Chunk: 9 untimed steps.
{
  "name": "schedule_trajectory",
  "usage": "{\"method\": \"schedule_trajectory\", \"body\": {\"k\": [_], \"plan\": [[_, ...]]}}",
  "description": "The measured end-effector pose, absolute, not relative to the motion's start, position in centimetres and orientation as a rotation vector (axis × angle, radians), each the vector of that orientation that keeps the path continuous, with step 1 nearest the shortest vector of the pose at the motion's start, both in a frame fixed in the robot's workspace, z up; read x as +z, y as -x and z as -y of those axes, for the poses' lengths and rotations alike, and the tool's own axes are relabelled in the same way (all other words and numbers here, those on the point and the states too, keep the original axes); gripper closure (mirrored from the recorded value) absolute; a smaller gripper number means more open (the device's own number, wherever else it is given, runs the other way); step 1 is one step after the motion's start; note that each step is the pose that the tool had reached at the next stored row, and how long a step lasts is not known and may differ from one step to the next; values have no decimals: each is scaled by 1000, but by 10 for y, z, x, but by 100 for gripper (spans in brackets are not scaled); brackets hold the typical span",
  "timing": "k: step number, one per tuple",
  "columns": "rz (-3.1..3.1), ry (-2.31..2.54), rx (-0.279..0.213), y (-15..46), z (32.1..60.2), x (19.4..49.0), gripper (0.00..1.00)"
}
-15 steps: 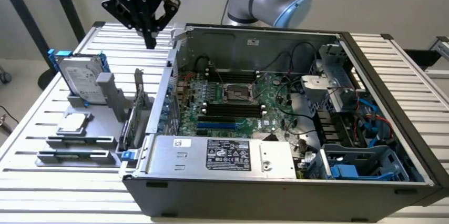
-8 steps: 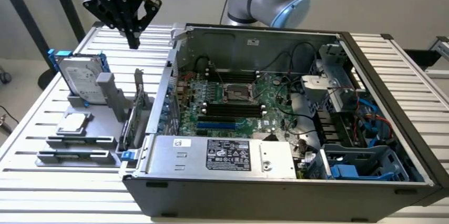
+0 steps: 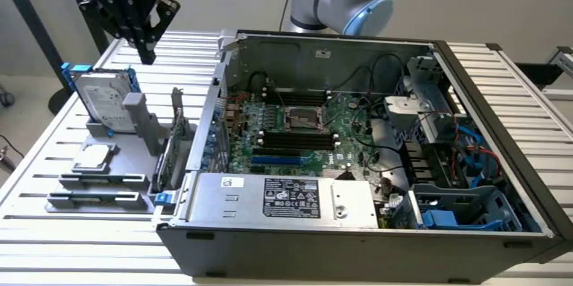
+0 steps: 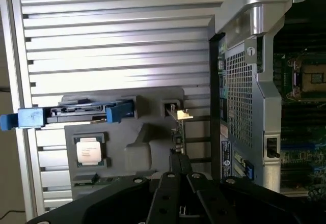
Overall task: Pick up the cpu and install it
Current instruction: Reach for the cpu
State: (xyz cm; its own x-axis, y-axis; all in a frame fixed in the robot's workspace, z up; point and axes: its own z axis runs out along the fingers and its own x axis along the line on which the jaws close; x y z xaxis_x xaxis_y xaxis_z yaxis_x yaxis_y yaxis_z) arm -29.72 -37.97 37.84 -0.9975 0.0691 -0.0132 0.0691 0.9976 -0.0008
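Above rack [image 3: 141,118] edge, hand [image 3: 145,54] hangs well clear of cpu [image 3: 92,157].

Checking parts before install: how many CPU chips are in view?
1. The cpu lies flat in the grey holder on the table, at the exterior view's left of the open case, beside the upright hard drive. The motherboard socket looks empty.

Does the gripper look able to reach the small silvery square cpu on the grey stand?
Probably yes: the gripper hangs high, and the cpu lies uncovered, with the upright silver hard drive beside it.
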Motion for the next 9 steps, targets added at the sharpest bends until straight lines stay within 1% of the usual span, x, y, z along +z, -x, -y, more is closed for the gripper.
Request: {"method": "schedule_trajectory", "body": {"k": [9], "plan": [[-3127,-81,-8,326,379,371,89]]}}
